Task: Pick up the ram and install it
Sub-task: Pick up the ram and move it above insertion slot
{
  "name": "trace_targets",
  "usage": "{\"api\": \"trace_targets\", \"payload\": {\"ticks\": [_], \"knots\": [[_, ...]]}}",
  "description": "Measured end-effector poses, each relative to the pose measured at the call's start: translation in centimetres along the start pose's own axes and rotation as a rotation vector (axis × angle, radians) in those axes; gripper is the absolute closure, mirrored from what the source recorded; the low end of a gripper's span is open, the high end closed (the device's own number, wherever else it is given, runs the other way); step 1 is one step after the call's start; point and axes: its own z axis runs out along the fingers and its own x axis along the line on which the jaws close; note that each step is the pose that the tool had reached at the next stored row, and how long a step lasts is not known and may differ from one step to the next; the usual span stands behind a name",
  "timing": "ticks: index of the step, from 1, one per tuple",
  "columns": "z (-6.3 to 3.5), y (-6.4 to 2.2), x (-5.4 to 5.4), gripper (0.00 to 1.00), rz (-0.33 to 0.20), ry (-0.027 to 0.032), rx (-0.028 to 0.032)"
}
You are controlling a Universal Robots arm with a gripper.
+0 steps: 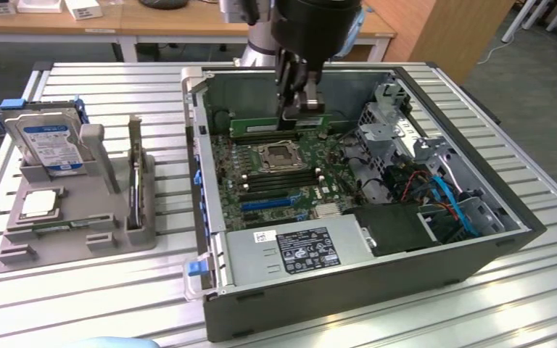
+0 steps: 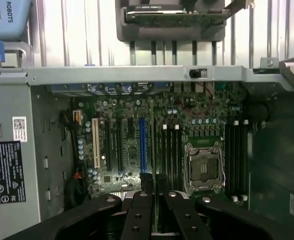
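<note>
Exterior view: pinching the ram (image 1: 257, 125) narrowly at mid-length in the tool (image 1: 303, 114), holding it level above the motherboard (image 1: 264, 187) inside the open computer case (image 1: 356, 290).

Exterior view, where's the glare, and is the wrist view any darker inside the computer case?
Exterior view: strong glare on the ribbed silver metal table, nearest the camera; the open black computer case is evenly lit inside. Wrist view: the green motherboard lies in dim shade, the black jaws are near-silhouettes, the table slats beyond the case wall look bright.
</note>
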Motion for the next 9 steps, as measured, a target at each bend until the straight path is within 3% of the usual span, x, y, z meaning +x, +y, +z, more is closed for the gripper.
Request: {"api": "trace_targets", "payload": {"ticks": [9], "knots": [[-0.07,-2.55,-0.1,0.86,0.000,-0.0054,-0.0003]]}}
